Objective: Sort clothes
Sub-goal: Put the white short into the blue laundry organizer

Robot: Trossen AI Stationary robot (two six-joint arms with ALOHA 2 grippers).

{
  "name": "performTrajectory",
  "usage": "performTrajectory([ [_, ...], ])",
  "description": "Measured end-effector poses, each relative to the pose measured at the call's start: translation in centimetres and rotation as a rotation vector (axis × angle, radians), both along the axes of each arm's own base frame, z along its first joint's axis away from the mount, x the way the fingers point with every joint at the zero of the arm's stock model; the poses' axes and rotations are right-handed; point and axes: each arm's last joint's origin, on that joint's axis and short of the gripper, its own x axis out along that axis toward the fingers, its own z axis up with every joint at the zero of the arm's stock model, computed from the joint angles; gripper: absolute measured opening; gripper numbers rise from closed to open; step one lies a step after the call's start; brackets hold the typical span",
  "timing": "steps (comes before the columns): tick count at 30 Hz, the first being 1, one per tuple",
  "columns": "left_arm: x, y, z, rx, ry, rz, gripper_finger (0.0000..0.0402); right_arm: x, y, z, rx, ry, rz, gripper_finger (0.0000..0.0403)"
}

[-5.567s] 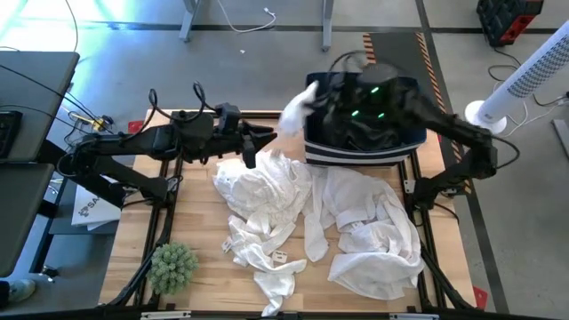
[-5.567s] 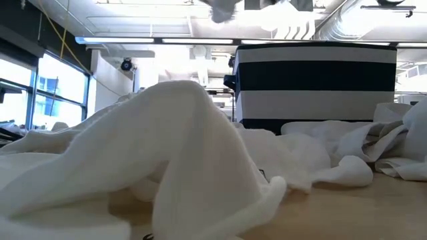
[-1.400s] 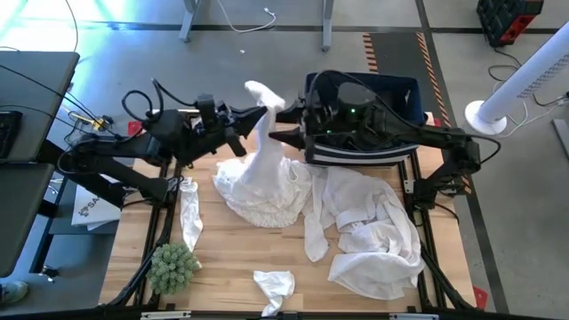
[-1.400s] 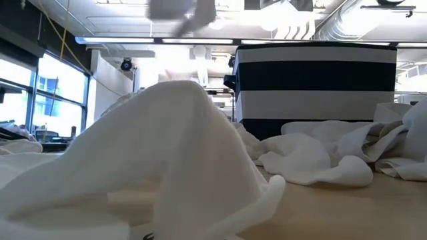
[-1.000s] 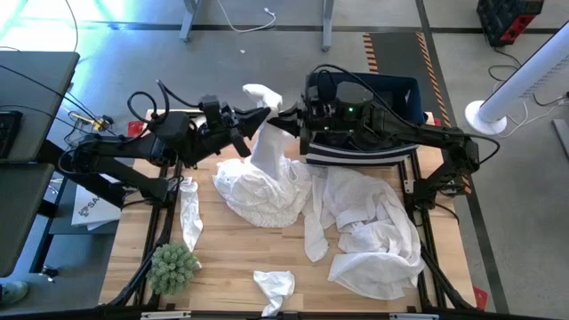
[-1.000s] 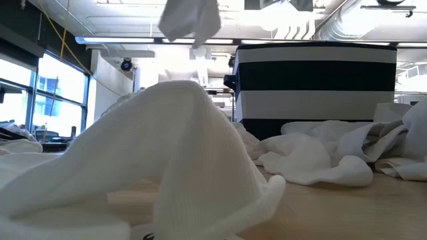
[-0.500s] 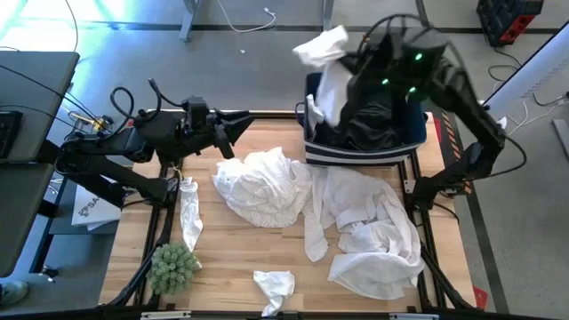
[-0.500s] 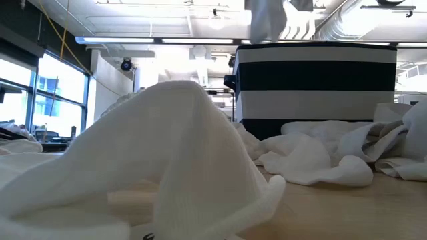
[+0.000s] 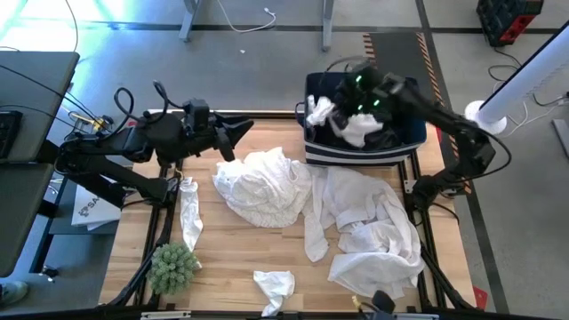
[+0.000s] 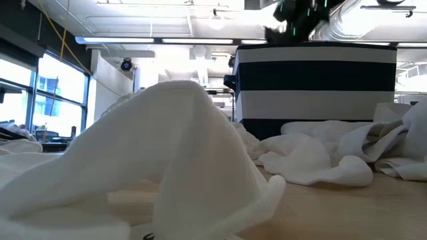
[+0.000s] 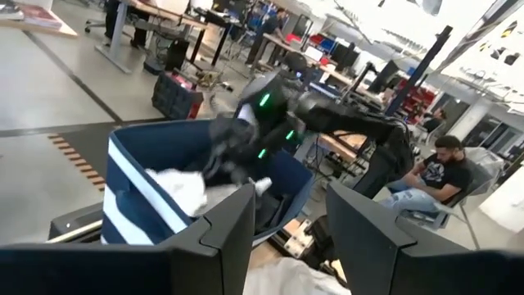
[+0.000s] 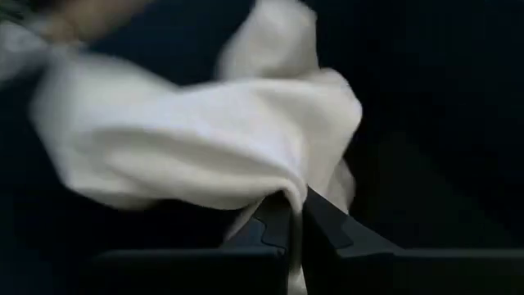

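While a white garment is pinched between the narrow fingers of the right gripper, it is lowered into the navy bin at far right, apparently for sorting. The left gripper is held partly open above the wooden surface, near a white heap.

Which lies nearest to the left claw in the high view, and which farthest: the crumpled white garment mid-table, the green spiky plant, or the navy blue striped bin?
1. The crumpled white garment lies nearest, just beside the left claw, mid-table.
2. The navy blue striped bin comes next, at the far right edge.
3. The green spiky plant is farthest, at the near left corner.
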Motion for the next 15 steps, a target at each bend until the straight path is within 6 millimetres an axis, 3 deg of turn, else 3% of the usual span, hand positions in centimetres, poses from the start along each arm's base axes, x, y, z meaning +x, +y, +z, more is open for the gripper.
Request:
performTrajectory([
  [4, 0.0, 0.0, -0.2, -0.006, 0.016, 0.001, 0.0149, -1.2, -0.3, -6.6, 0.108, 0.136, -0.163, 0.0003],
  [8, 0.0, 0.1, -0.4, -0.022, 0.03, 0.006, 0.0149, -2.6, 0.1, -9.9, 0.181, 0.228, -0.197, 0.0036],
  [11, -0.1, 0.1, -0.5, -0.021, 0.034, 0.007, 0.0149, -3.4, 0.2, -9.7, 0.228, 0.285, -0.21, 0.0088],
  [15, 0.0, 0.1, -0.5, -0.021, 0.039, 0.006, 0.0149, -3.4, -0.2, -6.1, 0.225, 0.324, -0.177, 0.0153],
])
